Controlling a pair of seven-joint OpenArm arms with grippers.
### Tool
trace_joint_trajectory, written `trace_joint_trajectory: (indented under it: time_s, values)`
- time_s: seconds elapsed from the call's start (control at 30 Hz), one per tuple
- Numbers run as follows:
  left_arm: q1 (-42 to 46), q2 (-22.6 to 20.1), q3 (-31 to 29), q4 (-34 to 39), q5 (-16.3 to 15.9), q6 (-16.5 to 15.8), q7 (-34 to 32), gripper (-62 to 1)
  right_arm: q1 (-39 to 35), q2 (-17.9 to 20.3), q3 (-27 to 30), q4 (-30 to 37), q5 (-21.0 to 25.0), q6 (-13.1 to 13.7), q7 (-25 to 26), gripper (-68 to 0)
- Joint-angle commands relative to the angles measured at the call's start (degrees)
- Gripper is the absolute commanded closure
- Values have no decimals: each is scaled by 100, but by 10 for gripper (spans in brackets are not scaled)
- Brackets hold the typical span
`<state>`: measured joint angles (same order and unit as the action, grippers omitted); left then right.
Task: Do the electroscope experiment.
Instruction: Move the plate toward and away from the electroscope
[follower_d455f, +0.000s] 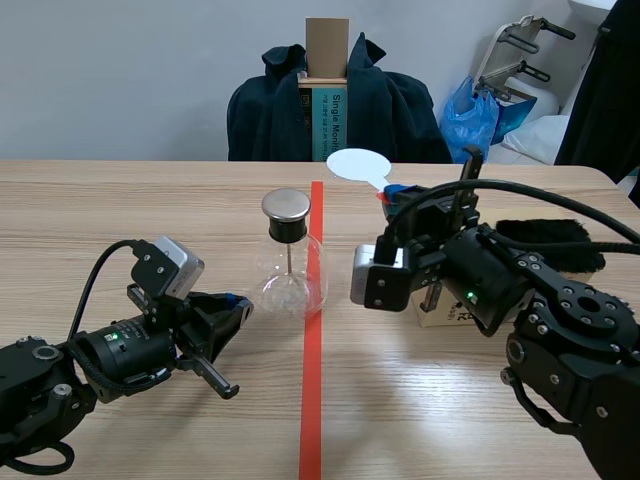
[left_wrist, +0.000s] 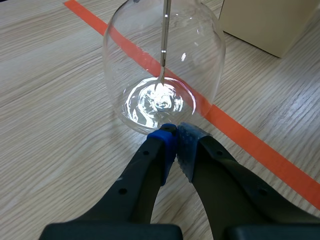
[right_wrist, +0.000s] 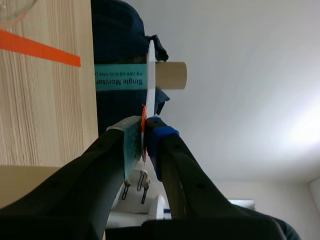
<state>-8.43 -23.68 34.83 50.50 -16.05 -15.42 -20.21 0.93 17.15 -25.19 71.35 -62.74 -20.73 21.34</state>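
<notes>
1. Scene view: the glass electroscope (follower_d455f: 290, 262) stands at frame centre, just left of the red tape line (follower_d455f: 312, 400).
2. Left gripper (left_wrist: 175, 134), lower left, has its fingers closed on nothing, with the tips at the flask's base, perhaps touching it.
3. Right gripper (right_wrist: 145, 131), right of centre, clamps a white paddle (follower_d455f: 358, 165) by its handle.

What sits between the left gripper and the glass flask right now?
Nothing: the left wrist view shows the shut left gripper right at the glass flask base, only wooden table beneath.
</notes>
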Motion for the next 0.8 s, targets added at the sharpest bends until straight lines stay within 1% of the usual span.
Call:
trace_joint_trajectory:
  time_s: [0.0, 0.17, 0.23, 0.3, 0.4, 0.47, 0.63, 0.7, 0.77]
  values:
    - [-46, 0, -68, 129, -42, -15, -103, -32, 68, 46, 48, 42, 59, -85, -114, -8]
    - [-46, 0, -68, 129, -42, -15, -103, -32, 68, 46, 48, 42, 81, -87, -459, -8]
    - [-46, 0, -68, 129, -42, -15, -103, -32, 68, 48, 55, 42, 131, -195, -520, -8]
    - [-46, 0, -68, 129, -42, -15, -103, -32, 68, 50, 55, 42, 166, -501, -520, -8]
    - [-46, 0, -68, 129, -42, -15, -103, -32, 66, 83, 55, 79, 162, -1185, -516, -8]
    - [-46, 0, -68, 129, -42, -15, -103, -32, 66, 186, 55, 173, 186, -1547, -514, -8]
    - [-46, 0, -68, 129, -42, -15, -103, -32, 63, 627, 111, 660, 492, -2015, -525, -8]
    - [-46, 0, -68, 129, -42, -15, -101, -32, 63, 868, 199, 977, 719, -2229, -546, -8]
    - [-46, 0, -68, 129, -42, -15, -101, -32, 63, 1130, 310, 1342, 988, -2376, -599, -8]
